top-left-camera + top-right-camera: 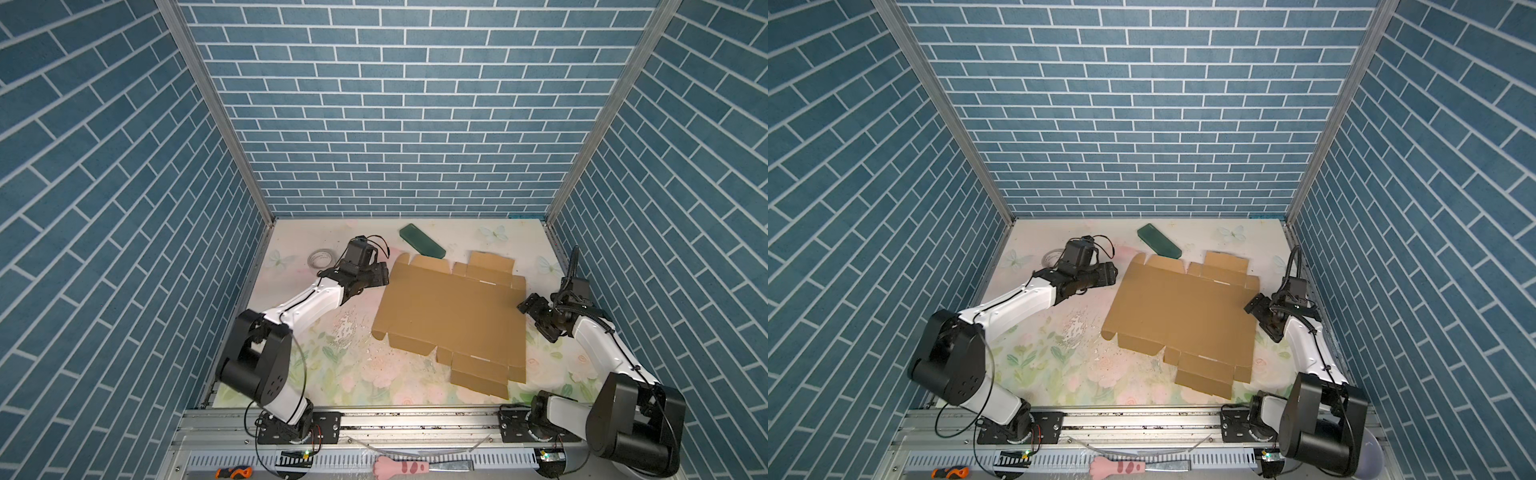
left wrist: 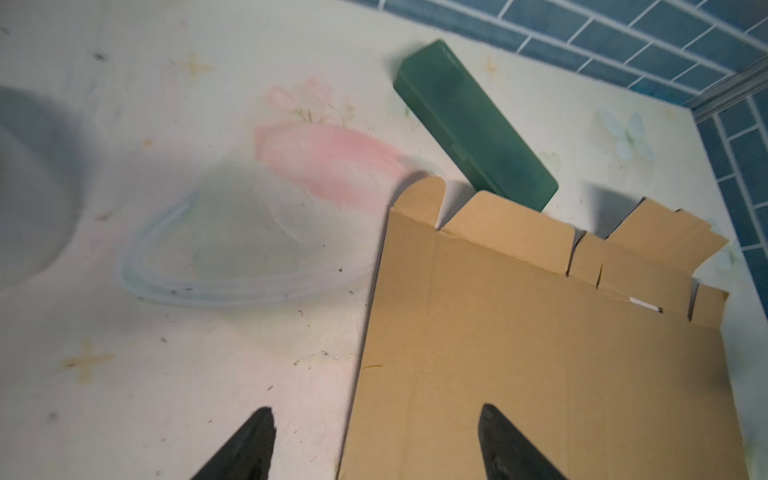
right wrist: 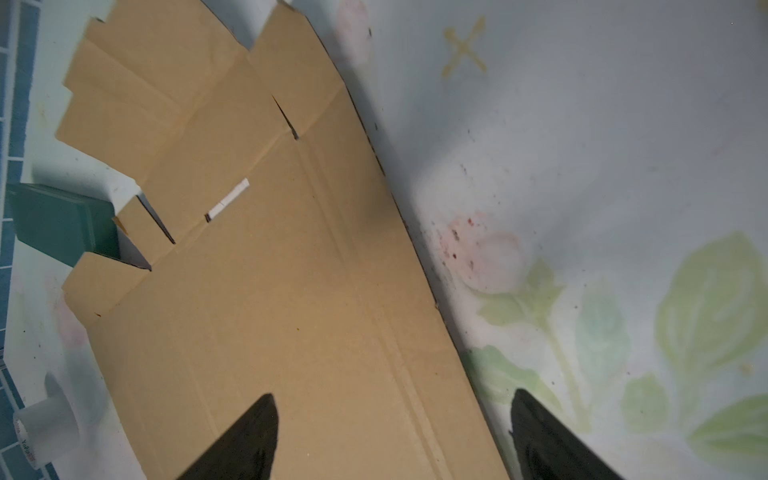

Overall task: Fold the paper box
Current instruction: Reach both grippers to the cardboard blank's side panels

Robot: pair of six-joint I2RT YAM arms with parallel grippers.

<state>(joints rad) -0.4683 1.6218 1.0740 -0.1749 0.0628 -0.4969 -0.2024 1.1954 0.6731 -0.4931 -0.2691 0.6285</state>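
Note:
The paper box (image 1: pixel 449 316) (image 1: pixel 1183 316) is a flat brown cardboard sheet with flaps and tabs, lying unfolded on the floral table right of the middle. My left gripper (image 1: pixel 382 277) (image 1: pixel 1108 276) hovers at the sheet's far left edge. In the left wrist view it (image 2: pixel 376 411) is open, with the edge of the sheet (image 2: pixel 540 353) running between its fingers. At the sheet's right edge, my right gripper (image 1: pixel 534 318) (image 1: pixel 1260 320) is also open (image 3: pixel 392 395), one finger over the cardboard (image 3: pixel 270 311) and one over bare table.
A dark green flat block (image 1: pixel 422 240) (image 2: pixel 473 124) lies just behind the sheet's far flaps. A roll of clear tape (image 1: pixel 322 258) (image 3: pixel 45 419) sits at the far left, behind the left wrist. Brick-patterned walls close three sides. A screwdriver (image 1: pixel 232 472) and a pink paw tool (image 1: pixel 401 466) lie on the front rail.

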